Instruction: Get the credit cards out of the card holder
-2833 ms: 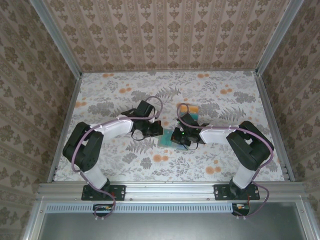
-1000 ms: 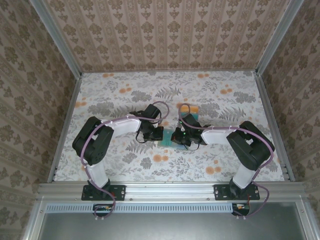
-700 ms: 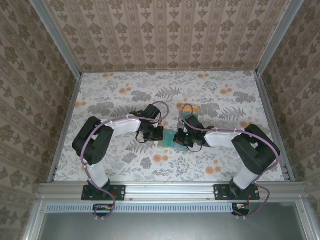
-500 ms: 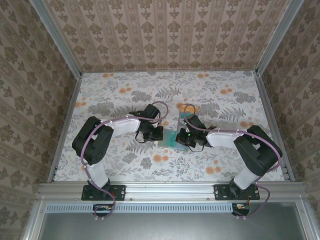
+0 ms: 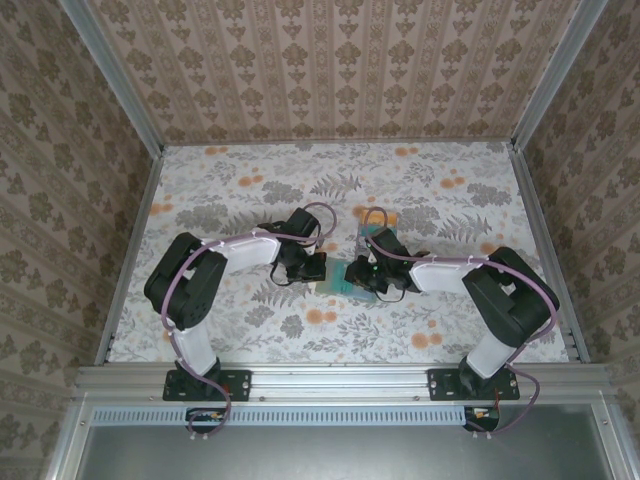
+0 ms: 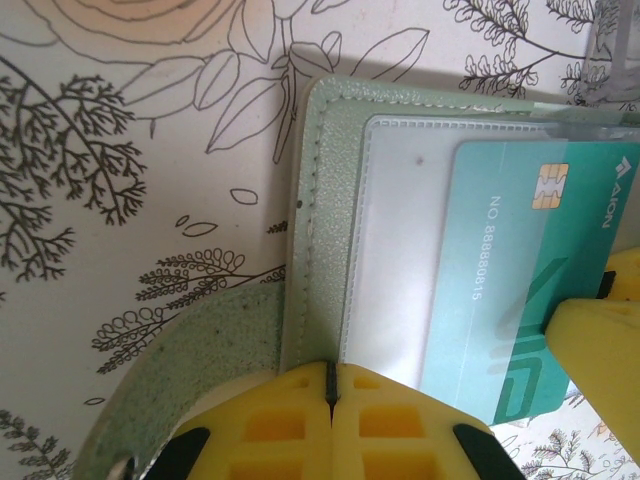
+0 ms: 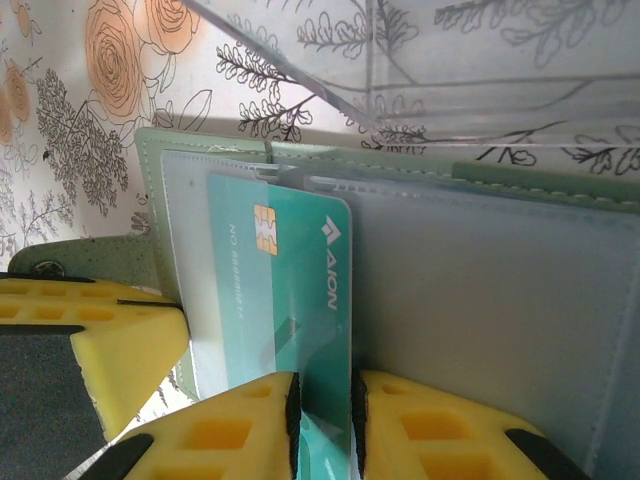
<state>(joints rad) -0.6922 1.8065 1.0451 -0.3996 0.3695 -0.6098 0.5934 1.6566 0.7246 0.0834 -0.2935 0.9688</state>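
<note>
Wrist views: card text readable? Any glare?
Left wrist: teal card number legible through the clear sleeve, no glare. Right wrist: logo sharp, number fainter. Top external: card holder too small for text.

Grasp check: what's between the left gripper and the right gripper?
The card holder's clear sleeve and the teal card lying partly in it, seen in the left wrist view.

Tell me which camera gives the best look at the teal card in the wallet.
Left wrist: the teal card lies large, face up, chip and printed number legible, partly under the clear sleeve. The right wrist view shows it, its near end behind the right end effector. From the top it is a small teal patch.
</note>
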